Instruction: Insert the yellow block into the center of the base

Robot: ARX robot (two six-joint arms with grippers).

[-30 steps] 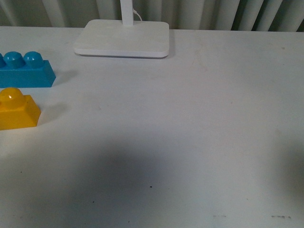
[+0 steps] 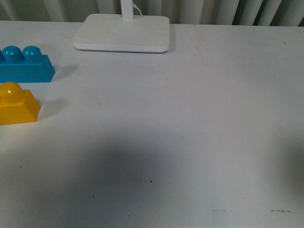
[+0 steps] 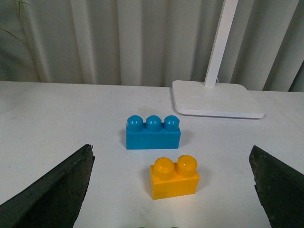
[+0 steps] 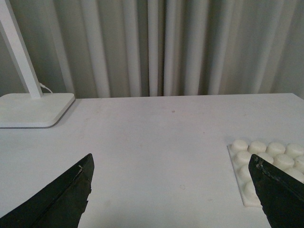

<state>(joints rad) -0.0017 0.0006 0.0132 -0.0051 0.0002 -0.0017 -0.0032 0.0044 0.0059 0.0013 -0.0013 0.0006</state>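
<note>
The yellow block (image 2: 16,105) sits on the white table at the far left of the front view, partly cut by the frame edge. It shows whole in the left wrist view (image 3: 174,177), two studs up, between the spread jaws of my left gripper (image 3: 171,190), which is open and short of it. The base (image 4: 268,164) shows only in the right wrist view, white and studded, partly behind one finger of my open, empty right gripper (image 4: 172,187). Neither gripper shows in the front view.
A blue three-stud brick (image 2: 23,65) lies just behind the yellow block; it also shows in the left wrist view (image 3: 153,131). A smooth white slab with an upright pole (image 2: 122,32) stands at the back. Pleated curtains hang behind the table.
The front view has shifted slightly: the bricks and the slab sit a little higher in the frame. Nothing on the table has moved.
</note>
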